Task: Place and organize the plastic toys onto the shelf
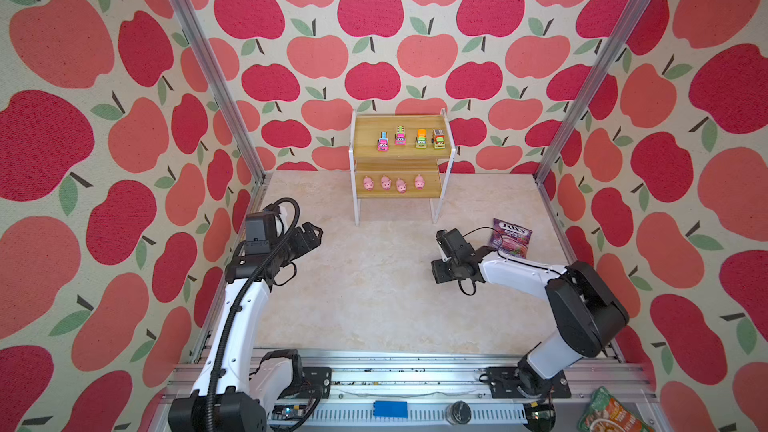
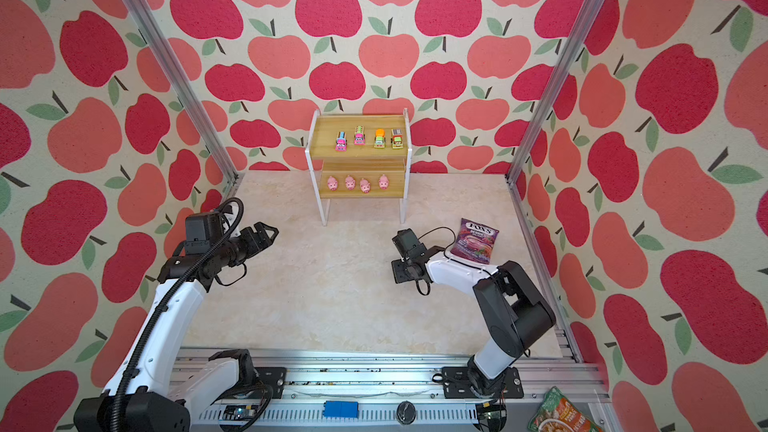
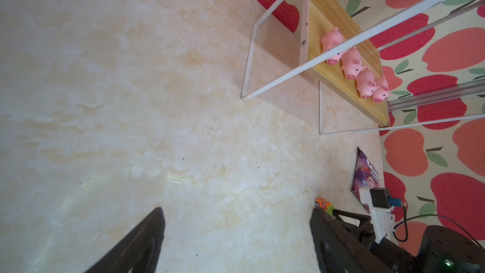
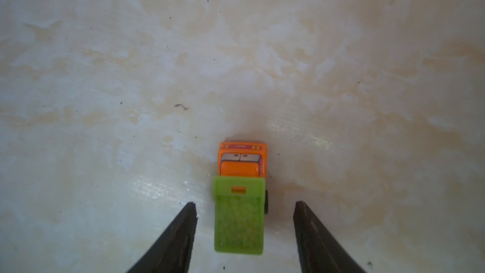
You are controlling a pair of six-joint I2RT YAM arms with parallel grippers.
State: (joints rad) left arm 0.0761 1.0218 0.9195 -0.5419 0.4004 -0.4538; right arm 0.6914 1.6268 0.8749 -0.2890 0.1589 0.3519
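Note:
The shelf [image 1: 401,150] [image 2: 358,151] stands at the back centre. Several toy trucks [image 1: 421,138] [image 2: 379,138] line its upper board, and several pink pigs [image 1: 386,182] [image 2: 350,182] [image 3: 351,61] its lower one. One more truck [image 4: 240,193], with an orange cab and a green bed, sits on the table. My right gripper [image 4: 245,203] [image 1: 441,271] [image 2: 401,272] points down over it, open, with a gap on each side. That truck [image 3: 323,203] is hidden in both top views. My left gripper [image 1: 316,234] [image 2: 272,232] [image 3: 236,210] hovers open and empty at the left.
A purple candy bag [image 1: 512,238] [image 2: 474,241] [image 3: 366,174] lies on the table just behind the right arm. Apple-patterned walls close in three sides. A metal rail [image 1: 415,371] with the arm bases runs along the front, and a snack packet [image 1: 611,413] lies at its right end.

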